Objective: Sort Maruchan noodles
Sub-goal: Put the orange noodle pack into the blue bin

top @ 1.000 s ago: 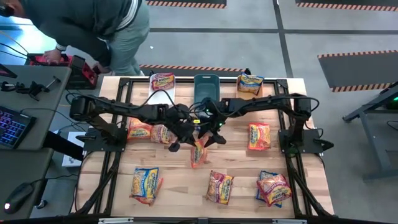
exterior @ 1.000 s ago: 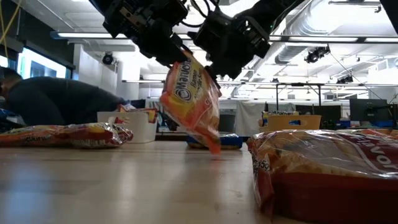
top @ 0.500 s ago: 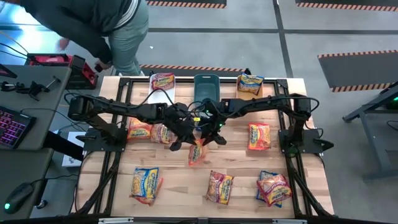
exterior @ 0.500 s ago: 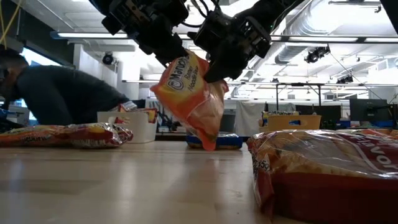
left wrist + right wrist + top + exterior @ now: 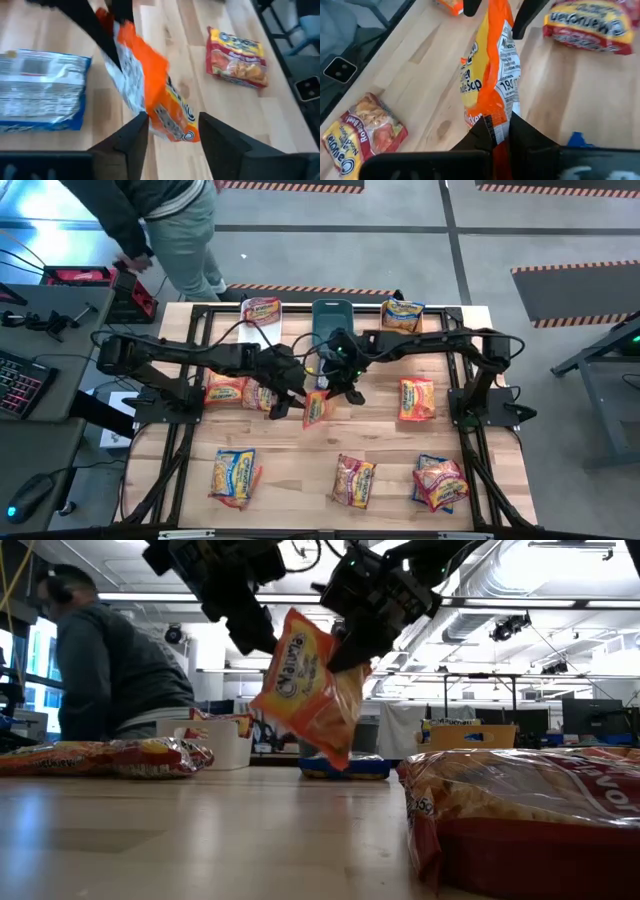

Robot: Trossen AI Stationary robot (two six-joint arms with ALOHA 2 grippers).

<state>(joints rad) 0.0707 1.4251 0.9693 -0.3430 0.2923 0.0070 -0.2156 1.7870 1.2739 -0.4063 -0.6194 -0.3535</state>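
Note:
An orange Maruchan noodle packet (image 5: 315,408) hangs over the middle of the table, above the wood. My right gripper (image 5: 499,131) is shut on one end of it. My left gripper (image 5: 170,134) is open. Its two fingers stand on either side of the packet's opposite end (image 5: 172,127); whether they touch it, I cannot tell. In the low view both grippers sit high, the left gripper (image 5: 250,632) beside the packet's top and the right gripper (image 5: 348,640) on it. Several more packets lie flat on the table. My right gripper pinches the packet's short end (image 5: 496,119) between its two fingers. The fingers slant down from the table's right side and lie along the packet. The packet (image 5: 305,690) hangs tilted below them, lifted clear of the table.
A white bin (image 5: 261,311), a teal bin (image 5: 332,315) and an orange bin (image 5: 403,315) stand along the far edge. Loose packets lie at the left (image 5: 240,392), at the right (image 5: 416,399) and along the near edge (image 5: 353,480). A person (image 5: 160,220) stands beyond the far left corner.
My right gripper has shut on the orange packet. My left gripper has opened, let go of it and rolled. Both grippers have risen a little, and the packet has come up with them toward the far edge, staying clear of the table.

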